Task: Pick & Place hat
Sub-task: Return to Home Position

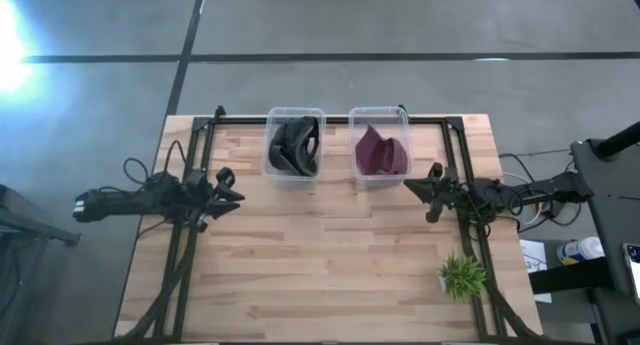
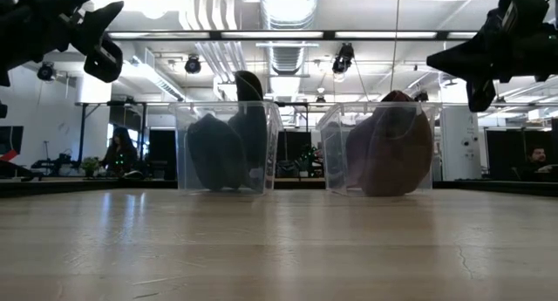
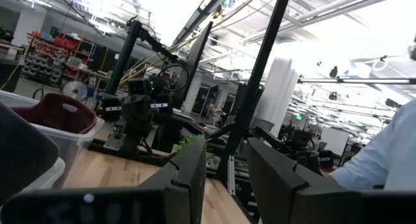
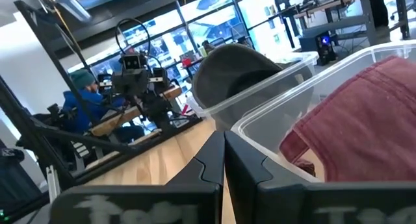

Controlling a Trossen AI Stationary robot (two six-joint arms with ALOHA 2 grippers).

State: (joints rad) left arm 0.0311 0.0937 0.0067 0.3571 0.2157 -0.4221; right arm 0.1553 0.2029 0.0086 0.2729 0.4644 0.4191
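Currently both caps sit in their bins and my two grippers hang empty off to the sides.
Black cap [image 1: 294, 145] stands in the left bin [image 1: 295, 111], the maroon cap [image 1: 380, 152] in the right bin [image 1: 380, 111] just beside it, both near the table [image 1: 320, 255] edge at the high view's top. My left gripper [image 3: 226, 149] hovers over the left side, fingers apart; my right gripper [image 4: 224, 138] hovers over the right side, fingers pressed together on nothing. A plant [image 1: 462, 275] stands by the right arm.

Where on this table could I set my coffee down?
Free: the table middle, between the left gripper and right gripper, from the left bin and right bin to the near edge. Crowded: that far edge and the plant corner.
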